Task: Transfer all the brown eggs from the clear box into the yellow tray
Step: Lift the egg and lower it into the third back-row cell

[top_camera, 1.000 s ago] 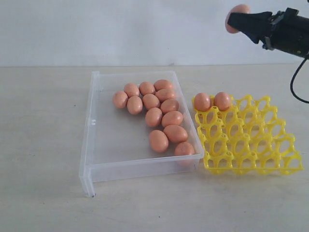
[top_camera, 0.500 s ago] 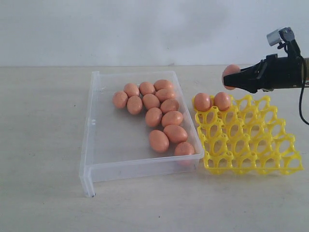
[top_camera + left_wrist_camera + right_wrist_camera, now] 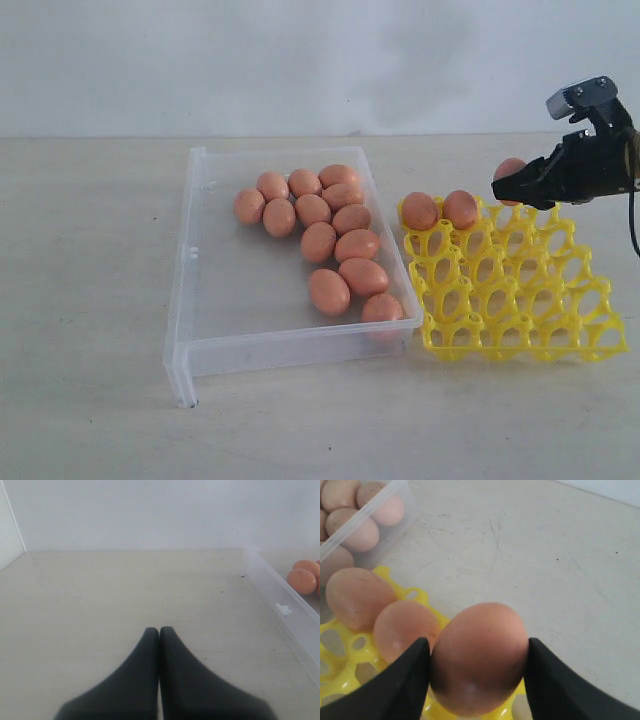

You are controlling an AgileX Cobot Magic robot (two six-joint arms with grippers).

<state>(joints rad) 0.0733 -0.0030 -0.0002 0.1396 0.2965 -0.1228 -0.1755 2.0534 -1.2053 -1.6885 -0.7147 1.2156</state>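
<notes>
Far left, the left claw [image 3: 159, 630] is shut tight with nothing in it, hanging over the pale table [image 3: 90, 300] just outside the shallow clear plastic box [image 3: 188, 300]. Thirteen smooth orange-brown eggs [image 3: 318, 241] sit loose in that box, mostly bunched toward its right wall. Right next to the box is the bright yellow plastic lattice egg tray [image 3: 520, 325], with two eggs [image 3: 419, 210] parked side by side in its back-left cups. Then the right claw [image 3: 505, 184] is clamped on one more brown egg [image 3: 510, 167], held just above the tray's back row, right beside those two.
</notes>
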